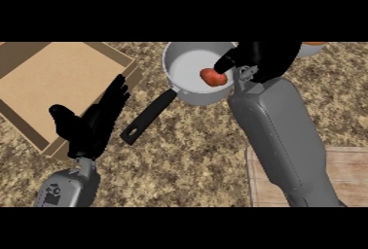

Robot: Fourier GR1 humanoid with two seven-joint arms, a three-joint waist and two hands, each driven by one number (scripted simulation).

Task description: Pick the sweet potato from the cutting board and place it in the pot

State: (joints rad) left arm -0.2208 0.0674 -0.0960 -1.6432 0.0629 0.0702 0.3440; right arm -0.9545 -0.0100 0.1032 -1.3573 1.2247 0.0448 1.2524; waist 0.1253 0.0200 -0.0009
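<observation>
Sweet potato (212, 77) off cutting board (345, 170), let go by right hand (255, 58), in pot (188, 61) near its right side. Pickup and carry look done; release into pot done too. Left hand (93, 124) resting at left over counter, fingers straight, holding nothing, beside wooden tray (50, 82)

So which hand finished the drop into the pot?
The right hand: it has let go of the sweet potato, already in the pot. The left hand is open beside the wooden tray, holding nothing.
</observation>
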